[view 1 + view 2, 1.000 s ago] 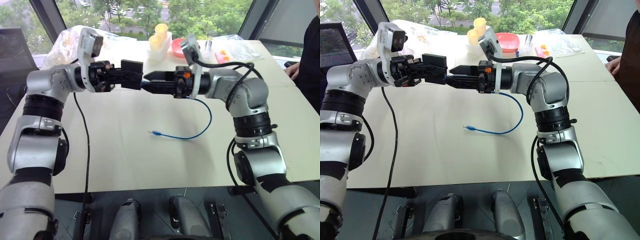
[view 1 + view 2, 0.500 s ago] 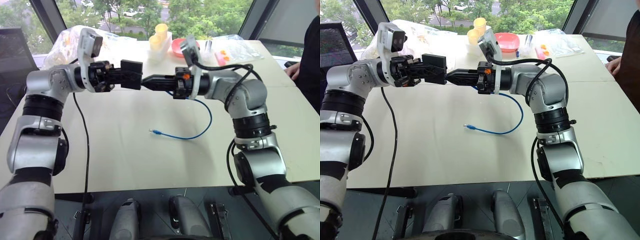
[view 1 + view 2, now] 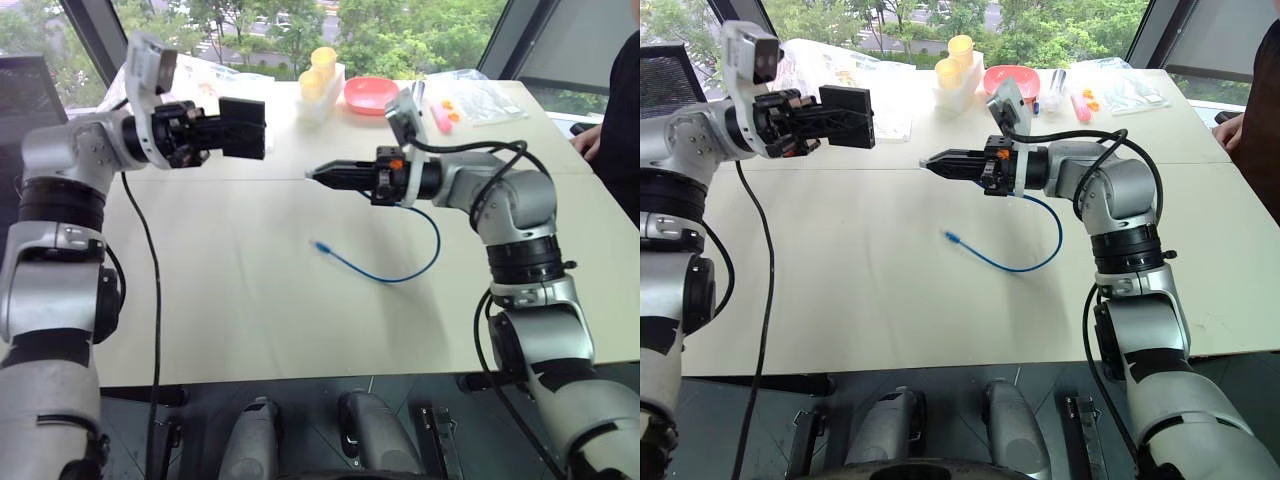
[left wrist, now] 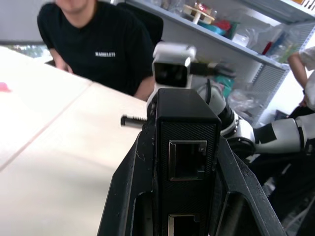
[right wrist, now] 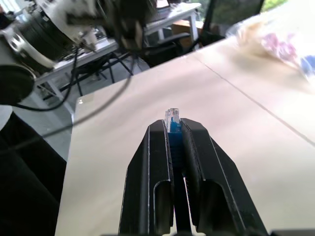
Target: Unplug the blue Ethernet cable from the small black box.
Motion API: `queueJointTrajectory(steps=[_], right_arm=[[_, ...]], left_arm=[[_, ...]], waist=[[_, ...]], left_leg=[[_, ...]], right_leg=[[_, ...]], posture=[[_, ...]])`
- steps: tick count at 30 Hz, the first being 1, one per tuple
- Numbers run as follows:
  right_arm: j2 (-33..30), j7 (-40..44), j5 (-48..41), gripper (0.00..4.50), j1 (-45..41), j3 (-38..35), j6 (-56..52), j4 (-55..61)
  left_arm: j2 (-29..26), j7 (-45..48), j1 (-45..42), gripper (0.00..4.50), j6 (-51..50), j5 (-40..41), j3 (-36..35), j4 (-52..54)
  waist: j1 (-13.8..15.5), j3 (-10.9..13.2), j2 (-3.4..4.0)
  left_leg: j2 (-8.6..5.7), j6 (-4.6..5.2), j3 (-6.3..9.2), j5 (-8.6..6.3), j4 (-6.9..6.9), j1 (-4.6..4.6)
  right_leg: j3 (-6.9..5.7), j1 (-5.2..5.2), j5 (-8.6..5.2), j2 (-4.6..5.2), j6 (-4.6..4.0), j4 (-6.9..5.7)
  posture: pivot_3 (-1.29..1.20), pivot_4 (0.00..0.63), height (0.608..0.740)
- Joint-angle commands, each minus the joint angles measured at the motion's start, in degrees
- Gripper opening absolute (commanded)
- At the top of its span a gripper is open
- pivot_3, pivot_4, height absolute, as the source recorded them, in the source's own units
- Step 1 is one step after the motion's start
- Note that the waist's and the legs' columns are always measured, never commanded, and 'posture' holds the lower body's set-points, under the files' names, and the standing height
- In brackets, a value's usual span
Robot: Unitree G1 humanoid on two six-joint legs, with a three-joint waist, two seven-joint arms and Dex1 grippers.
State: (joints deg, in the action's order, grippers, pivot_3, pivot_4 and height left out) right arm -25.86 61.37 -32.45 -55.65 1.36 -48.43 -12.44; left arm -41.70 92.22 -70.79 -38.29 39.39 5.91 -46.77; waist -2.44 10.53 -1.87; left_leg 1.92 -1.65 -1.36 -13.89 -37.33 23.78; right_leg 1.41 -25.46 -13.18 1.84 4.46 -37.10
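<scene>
A: From the head cameras, where is everything lying?

B: The left gripper (image 3: pixel 262 128) is clamping the small black box (image 3: pixel 243 128) up at ten o'clock, arm bent, fingers pointing across toward three. The right gripper (image 3: pixel 312 175) is pinching the plug end of the blue Ethernet cable (image 3: pixel 400 275), pointing back toward nine. Box and plug are apart, with open tabletop (image 3: pixel 250 300) showing between them.

A: And the cable's run?

B: It is looping from the right gripper down to five o'clock, then trailing to its free plug at centre.

A: Left wrist camera?

B: The box is sitting between closed fingers (image 4: pixel 123 196), its port (image 4: pixel 187 160) facing out, empty.

A: Right wrist?

B: The clear plug (image 5: pixel 172 118) is poking out between fingers shut on it. I judge the unplugging done.
</scene>
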Motion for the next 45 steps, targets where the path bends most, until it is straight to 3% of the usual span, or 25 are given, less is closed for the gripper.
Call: queueJointTrajectory(steps=[1,3,7,10,13,16,17,23,28,29,30,45], right_arm=[[-0.2,-2.2,-1.4,0.05,-0.3,-2.8,0.2,2.9],[0.6,-6.1,2.6,0.05,0.4,-1.7,4.2,2.1],[0.1,-15.8,18.5,0.05,6.6,7.2,16.8,-4.4],[2.2,-20.7,20.7,1.20,10.5,5.6,21.6,-8.8],[4.1,-26.0,21.9,2.70,11.7,3.0,25.6,-11.2],[5.7,-30.4,21.1,4.23,12.6,-0.6,28.2,-8.6],[6.1,-30.8,20.2,4.45,13.3,-1.8,28.1,-6.5],[8.0,-32.0,13.0,4.45,21.0,-6.7,21.6,10.0],[8.6,-34.8,11.4,4.45,25.5,-6.9,17.6,17.9],[8.9,-35.5,11.4,4.45,25.9,-6.9,17.3,18.6],[9.3,-36.0,11.4,4.50,26.2,-6.8,17.0,19.1],[11.0,-37.9,12.8,4.50,26.9,-5.4,19.3,18.0]], left_arm=[[-0.7,0.3,-1.6,0.55,0.9,-0.7,-1.7,-0.1],[0.0,0.3,-1.7,0.55,1.6,-2.4,-2.5,-1.1],[2.6,-4.8,1.5,0.55,7.3,-7.2,-3.5,0.4],[4.7,-8.6,6.7,0.55,10.8,-10.0,-3.9,4.9],[7.2,-13.5,11.1,0.55,12.2,-10.9,-5.3,9.1],[11.5,-22.9,15.6,0.55,18.6,-14.1,-6.5,11.9],[13.2,-26.8,16.5,0.55,19.6,-14.7,-7.3,12.3],[20.5,-42.5,24.5,0.55,27.7,-21.0,-7.6,16.0],[25.1,-48.9,29.3,0.55,30.5,-23.6,-6.9,16.9],[25.8,-49.4,29.7,0.55,30.9,-24.0,-6.9,16.5],[26.4,-49.7,30.0,1.05,31.2,-24.2,-6.9,16.1],[25.8,-48.0,31.1,1.05,30.5,-25.5,-6.5,17.5]], waist=[[-0.1,0.0,0.00],[-0.1,0.0,0.00],[0.1,0.0,-0.04],[0.2,0.0,-0.03],[0.0,0.0,-0.01],[0.0,0.0,-0.01],[0.1,0.0,-0.01],[0.3,0.0,0.00],[0.5,0.0,0.02],[0.5,0.0,0.02],[0.5,0.0,0.02],[0.4,0.0,0.02]], left_leg=[[0.00,0.00,0.00,0.00,0.00,0.00],[0.01,0.00,0.00,0.00,0.00,-0.01],[0.01,0.00,0.00,0.00,-0.01,-0.03],[-0.01,0.00,-0.03,0.00,-0.01,0.00],[-0.01,0.00,-0.06,0.01,-0.09,0.25],[0.02,-0.01,-0.04,0.01,-0.39,0.68],[0.02,0.00,-0.05,0.01,-0.41,0.66],[0.03,0.03,0.00,-0.01,-0.55,0.60],[0.02,0.04,-0.01,-0.01,-0.63,0.57],[0.01,0.04,-0.01,-0.01,-0.66,0.56],[0.01,0.04,-0.01,-0.01,-0.68,0.54],[0.02,0.05,0.00,-0.02,-0.68,0.15]], right_leg=[[0.00,0.00,0.00,0.00,0.00,0.00],[0.00,-0.01,0.00,-0.02,0.00,-0.01],[0.00,0.01,0.00,-0.02,0.00,0.00],[0.05,0.03,-0.01,0.00,0.00,0.03],[0.12,-0.22,0.00,0.00,0.01,-0.02],[0.12,-0.65,0.02,-0.01,0.01,-0.27],[0.14,-0.63,0.02,0.00,0.01,-0.32],[0.13,-0.48,0.03,-0.01,0.02,-0.37],[0.13,-0.39,0.07,0.00,0.07,-0.35],[0.13,-0.37,0.08,0.00,0.07,-0.35],[0.13,-0.33,0.08,0.00,0.08,-0.34],[0.12,0.08,0.09,-0.05,0.07,-0.21]], posture=[[0.00,0.150,0.740],[0.00,0.150,0.740],[0.00,0.150,0.740],[0.00,0.150,0.740],[0.00,0.150,0.740],[0.00,0.150,0.740],[0.00,0.150,0.740],[0.00,0.150,0.740],[0.00,0.150,0.740],[0.00,0.150,0.740],[0.00,0.150,0.740],[0.00,0.150,0.740]])
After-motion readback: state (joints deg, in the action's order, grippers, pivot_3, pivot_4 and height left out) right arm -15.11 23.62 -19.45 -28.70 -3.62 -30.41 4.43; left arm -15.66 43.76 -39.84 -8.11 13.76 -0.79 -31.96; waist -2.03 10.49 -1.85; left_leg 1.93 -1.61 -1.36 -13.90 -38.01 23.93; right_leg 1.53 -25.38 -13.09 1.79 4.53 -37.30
